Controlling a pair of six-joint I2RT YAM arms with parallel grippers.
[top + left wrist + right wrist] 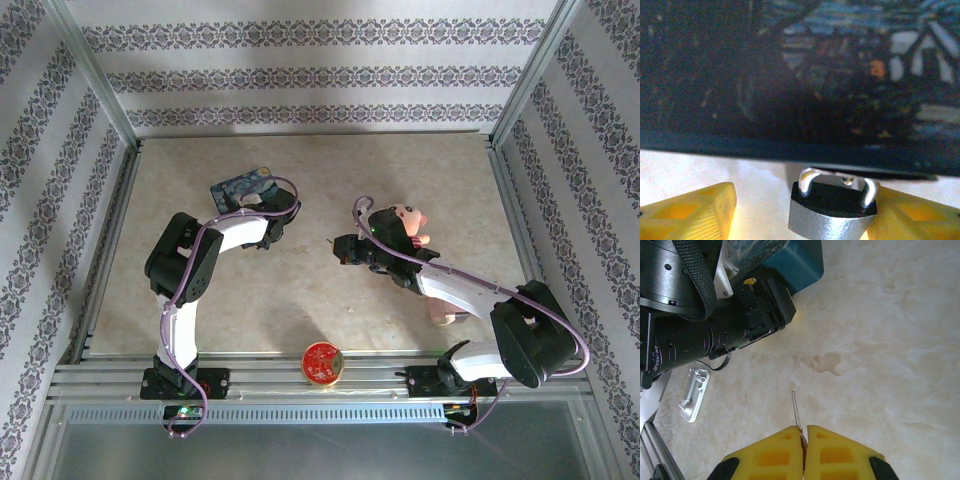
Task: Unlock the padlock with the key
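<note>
Two hands logged | my left hand [805, 207]: released, fingers parted either side of the padlock [832, 212] | padlock: upright on the worktop [880, 340] between my left fingers, shackle up, blue tin [790, 75] just ahead | my right hand [804, 432]: clenched on the key [796, 407], thin blade poking out ahead of my fingertips.

Robot test cell in a lab: aluminium extrusion frame [95, 75], wallpaper panels [300, 60] as walls, marble-look tabletop [300, 300], left arm [185, 265] and right arm [520, 340] bolted to front rail [260, 382].
</note>
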